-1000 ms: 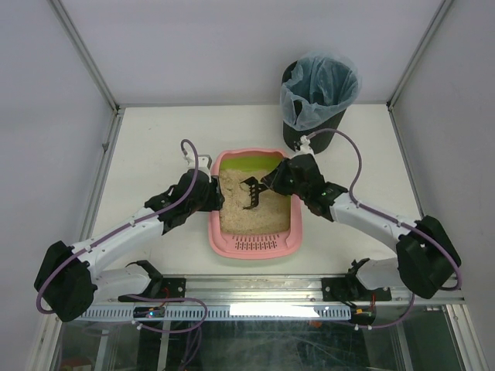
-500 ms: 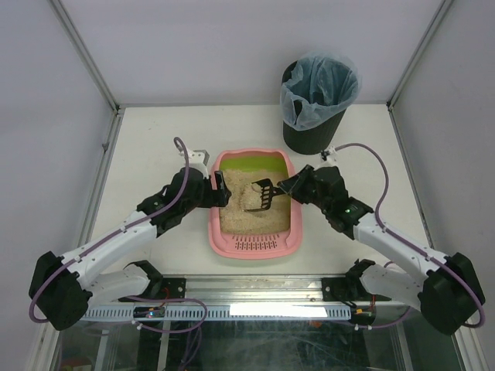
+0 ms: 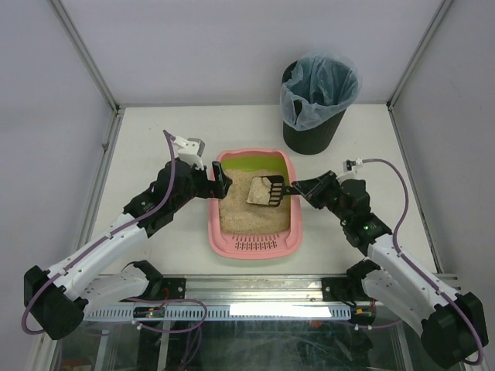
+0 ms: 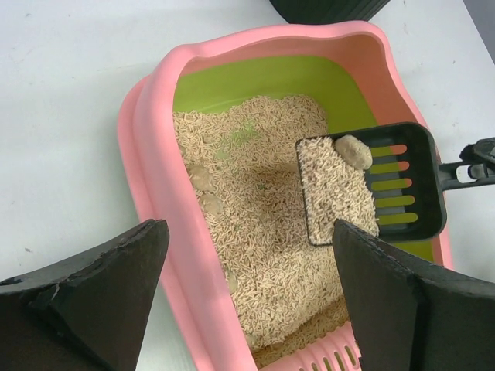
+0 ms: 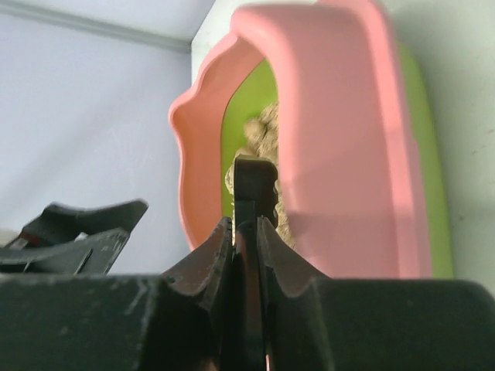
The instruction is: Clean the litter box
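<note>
Clamping a slotted black scoop (image 3: 267, 192), right claw (image 3: 297, 188) hangs beside the pink litter box (image 3: 251, 249); left claw (image 3: 214, 179) gapes.

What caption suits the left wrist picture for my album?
A black scoop carrying litter and one clump over the pink litter box.

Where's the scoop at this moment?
Top view: the scoop sits over the right half of the litter box, loaded with litter, its handle gripped by the right end effector, with the bin beyond it.
</note>
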Robot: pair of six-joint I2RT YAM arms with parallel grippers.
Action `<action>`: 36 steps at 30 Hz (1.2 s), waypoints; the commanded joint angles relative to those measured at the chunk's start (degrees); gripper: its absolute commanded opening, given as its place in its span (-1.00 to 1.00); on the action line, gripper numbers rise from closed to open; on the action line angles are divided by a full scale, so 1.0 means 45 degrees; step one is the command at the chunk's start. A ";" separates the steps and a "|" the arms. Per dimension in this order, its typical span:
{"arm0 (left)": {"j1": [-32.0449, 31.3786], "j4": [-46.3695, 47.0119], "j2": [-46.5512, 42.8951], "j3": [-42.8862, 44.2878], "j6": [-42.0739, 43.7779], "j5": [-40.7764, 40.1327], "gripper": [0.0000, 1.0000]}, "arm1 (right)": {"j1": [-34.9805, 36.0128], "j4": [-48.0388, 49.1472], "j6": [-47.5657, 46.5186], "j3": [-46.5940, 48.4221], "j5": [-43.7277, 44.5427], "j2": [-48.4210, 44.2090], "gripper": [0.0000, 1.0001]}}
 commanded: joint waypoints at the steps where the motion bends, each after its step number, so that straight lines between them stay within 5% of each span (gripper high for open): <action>1: 0.0479 0.0682 0.0179 0.0543 0.0666 0.1065 0.79 | -0.0223 0.2883 0.0765 0.0011 -0.2671 0.0457 -1.00; 12: 0.2636 0.0342 0.1314 0.1264 0.1018 0.2863 0.53 | -0.2433 0.3990 0.2443 -0.1145 -0.3805 0.0231 -1.00; 17: 0.2691 0.0463 0.1424 0.1103 0.1359 0.2693 0.58 | -0.1957 0.5227 0.2334 -0.0573 -0.5321 0.1525 -1.00; 36: 0.2691 -0.0060 0.1795 0.0841 0.1899 0.2935 0.64 | -0.1863 0.3880 0.2607 -0.0260 -0.2987 0.1325 -1.00</action>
